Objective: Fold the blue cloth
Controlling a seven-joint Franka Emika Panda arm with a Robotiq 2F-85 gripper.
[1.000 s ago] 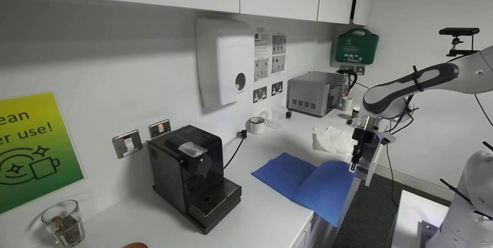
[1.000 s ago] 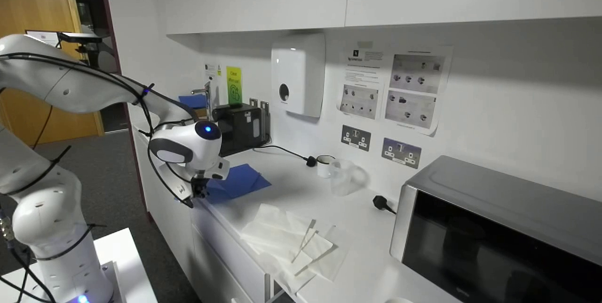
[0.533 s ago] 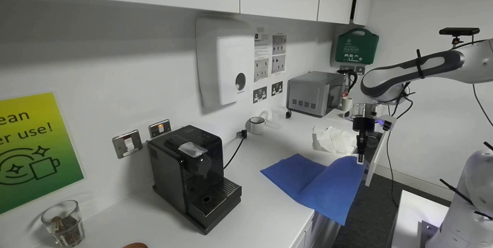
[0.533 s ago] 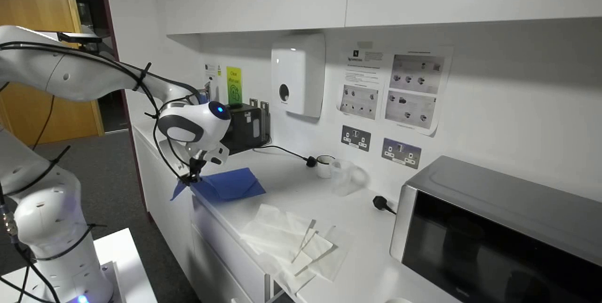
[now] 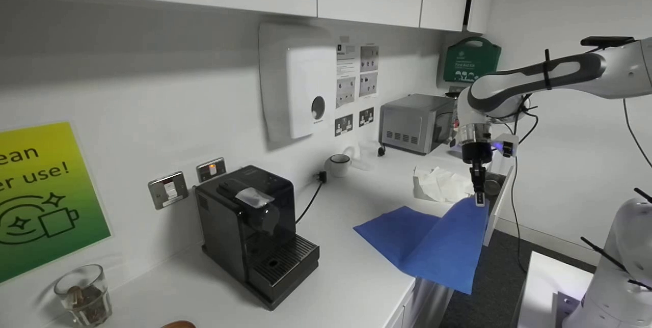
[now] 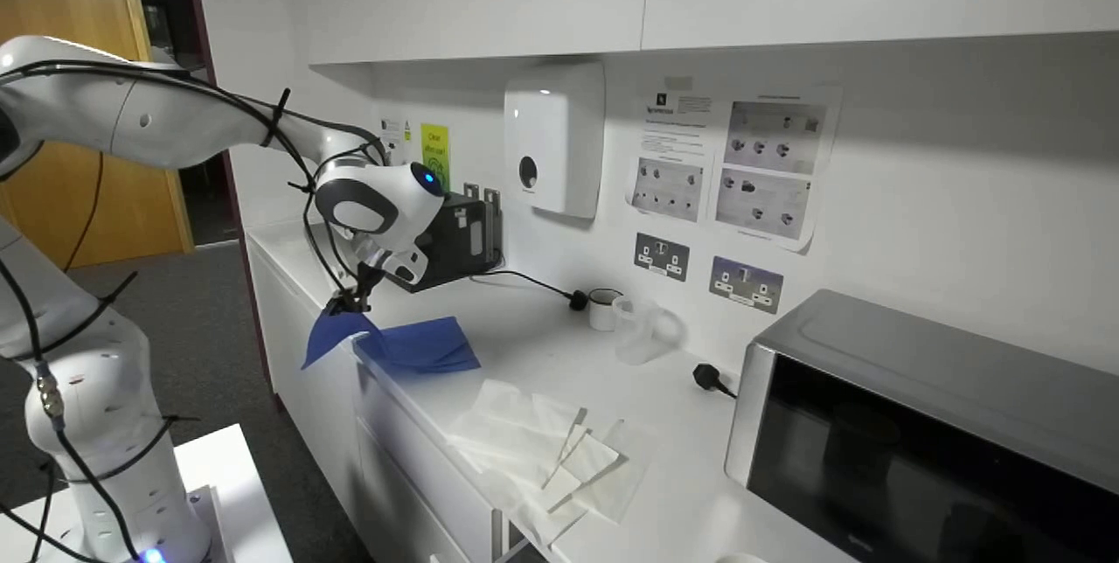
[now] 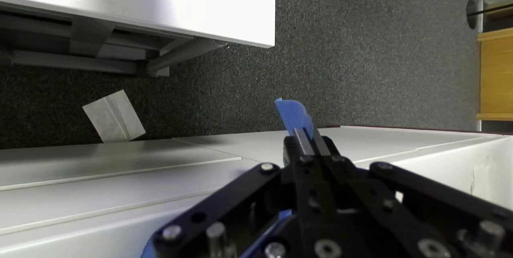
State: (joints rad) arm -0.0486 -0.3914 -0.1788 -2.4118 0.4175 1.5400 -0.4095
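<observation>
The blue cloth [image 5: 443,246] lies partly on the white counter, creased across its middle, and its near part hangs over the counter's front edge. It also shows in an exterior view [image 6: 424,346], partly behind the drawer front edge. My gripper [image 5: 480,201] is shut on one corner of the cloth and holds it raised above the counter edge; the fingers show in an exterior view too [image 6: 350,304]. In the wrist view a small flap of cloth [image 7: 294,114] sticks out past the closed fingertips [image 7: 308,138]. Most of the cloth is hidden under the gripper there.
A black coffee machine [image 5: 254,236] stands on the counter beside the cloth. Crumpled white paper [image 5: 442,185] lies on the other side. A white mug [image 5: 340,165] and a microwave [image 5: 417,123] stand farther along. A drawer [image 6: 520,551] stands open under the counter.
My gripper has risen and moved slightly outward from the wall, holding the cloth corner. The cloth has slid toward the counter's front edge, away from the coffee machine, and its held part stands higher.
</observation>
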